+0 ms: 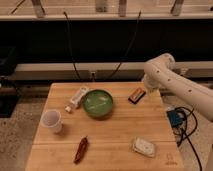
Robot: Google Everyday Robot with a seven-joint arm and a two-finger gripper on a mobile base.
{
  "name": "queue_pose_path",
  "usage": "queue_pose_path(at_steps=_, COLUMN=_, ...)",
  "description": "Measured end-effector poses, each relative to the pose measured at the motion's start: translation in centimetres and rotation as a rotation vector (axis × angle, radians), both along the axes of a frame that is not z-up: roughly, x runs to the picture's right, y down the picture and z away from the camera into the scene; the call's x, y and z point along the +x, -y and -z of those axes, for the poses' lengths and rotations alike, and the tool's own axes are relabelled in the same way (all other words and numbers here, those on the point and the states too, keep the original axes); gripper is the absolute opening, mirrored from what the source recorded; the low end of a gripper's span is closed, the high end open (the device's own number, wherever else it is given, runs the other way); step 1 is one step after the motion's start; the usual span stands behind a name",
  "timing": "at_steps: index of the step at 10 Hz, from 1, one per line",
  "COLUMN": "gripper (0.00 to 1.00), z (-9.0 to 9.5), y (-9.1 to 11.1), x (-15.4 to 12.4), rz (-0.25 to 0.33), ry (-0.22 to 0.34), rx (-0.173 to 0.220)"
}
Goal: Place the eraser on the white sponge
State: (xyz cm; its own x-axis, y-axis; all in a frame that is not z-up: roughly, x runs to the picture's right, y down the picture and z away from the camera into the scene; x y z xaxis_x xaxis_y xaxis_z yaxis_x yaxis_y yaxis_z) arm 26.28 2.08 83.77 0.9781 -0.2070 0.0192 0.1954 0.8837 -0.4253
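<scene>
Finds the gripper (145, 89) at the tip of the white arm (175, 82), right of centre in the frame, well above the far right part of the wooden table (125, 125), with jaws spread apart and clamped on nothing. Sets it just beside the eraser (136, 95) in the frame, at that block's upper right, but held higher and not touching it. Leaves the eraser flat on the wood, right of the green bowl (98, 103), not yet grasped or lifted. Puts the white sponge (144, 147) well apart from it, down in the lower right of the frame near the table's front edge, bare on top. Counts nothing of the task as done, by this look: approach to the eraser as the step in hand, with closing, lifting, carrying down-frame and setting down on the pad all left to do. Farther out, notes a narrow white box (78, 96) at the bowl's upper left, a white cup (52, 121) at the left, a reddish-brown pepper-shaped thing (81, 149) at lower centre, none between eraser and sponge.
</scene>
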Motion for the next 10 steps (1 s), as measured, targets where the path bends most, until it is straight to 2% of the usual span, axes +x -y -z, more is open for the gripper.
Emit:
queue_pose_path(at_steps=4, gripper=0.80, z=-2.0, y=0.5, x=0.0, rz=0.026, ry=0.020, rx=-0.005)
queue_pose_path(at_steps=10, gripper=0.80, z=-5.0, y=0.0, x=-0.2, rz=0.071, ry=0.056, rx=-0.026)
